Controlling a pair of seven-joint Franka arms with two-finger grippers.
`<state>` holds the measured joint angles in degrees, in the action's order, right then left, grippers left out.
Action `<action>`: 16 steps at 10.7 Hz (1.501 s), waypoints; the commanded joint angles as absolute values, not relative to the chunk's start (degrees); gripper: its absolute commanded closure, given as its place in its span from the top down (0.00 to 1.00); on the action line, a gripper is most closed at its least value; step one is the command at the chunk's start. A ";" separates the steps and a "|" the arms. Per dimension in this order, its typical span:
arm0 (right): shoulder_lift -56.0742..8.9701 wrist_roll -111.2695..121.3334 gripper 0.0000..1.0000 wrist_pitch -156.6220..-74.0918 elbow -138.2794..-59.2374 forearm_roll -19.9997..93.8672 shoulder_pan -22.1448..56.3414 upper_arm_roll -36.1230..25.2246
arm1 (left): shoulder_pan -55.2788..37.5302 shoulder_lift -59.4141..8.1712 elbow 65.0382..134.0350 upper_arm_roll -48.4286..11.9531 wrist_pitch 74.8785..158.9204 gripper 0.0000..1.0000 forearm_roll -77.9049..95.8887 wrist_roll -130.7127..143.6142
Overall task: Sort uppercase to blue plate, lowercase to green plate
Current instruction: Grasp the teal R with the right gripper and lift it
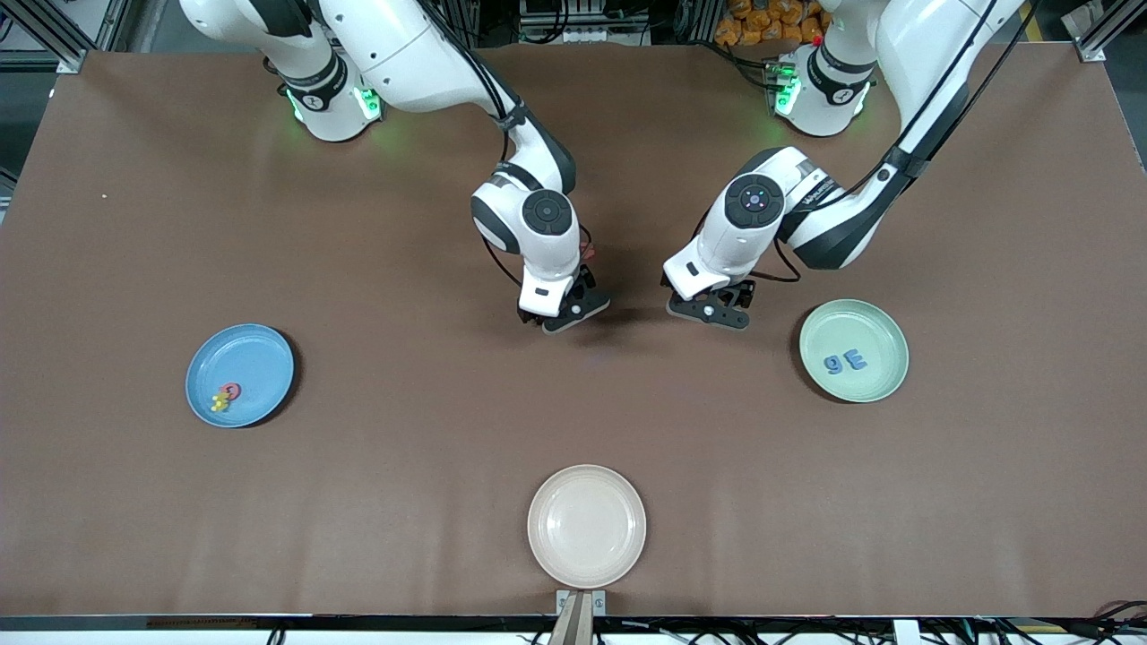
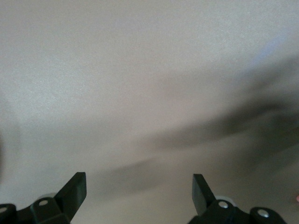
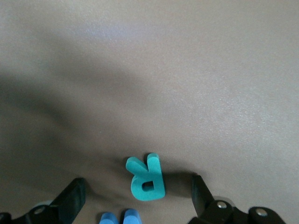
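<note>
Brown matting covers the table (image 1: 179, 502) where two arms hover mid-table, sorting partly done. Over bare mat, the left gripper (image 2: 139, 187) hangs with fingers spread wide and empty. Just as wide and empty, the right gripper (image 3: 135, 191) hangs over a small flat teal foam R (image 3: 146, 177) lying on the mat between its fingers. That capital looks like the next pick: descend, close, carry it to the round light-blue plastic plate (image 1: 239, 375), toward the right arm's end, which holds small red and yellow pieces too small to read. A blue g (image 1: 835, 364) and a blue three-barred letter lie in the round pale-green plate (image 1: 853, 350). One blue letter (image 3: 119, 218) is cut off in the right wrist view.
</note>
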<state>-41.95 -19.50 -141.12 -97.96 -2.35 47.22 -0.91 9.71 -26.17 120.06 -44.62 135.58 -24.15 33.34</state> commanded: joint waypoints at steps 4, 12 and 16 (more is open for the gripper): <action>-40.08 -18.46 1.00 -141.33 -99.84 -3.43 46.06 -1.06 | 9.23 -26.10 119.88 -44.12 135.09 1.00 -23.29 33.40; -39.99 -20.29 0.03 -141.24 -99.05 -2.73 46.14 -1.05 | 7.74 -26.46 119.27 -44.12 135.17 1.00 -23.20 34.89; -39.99 -20.83 0.00 -141.33 -98.44 -2.72 45.97 -1.05 | 7.47 -26.89 119.18 -44.12 135.17 1.00 -23.20 34.98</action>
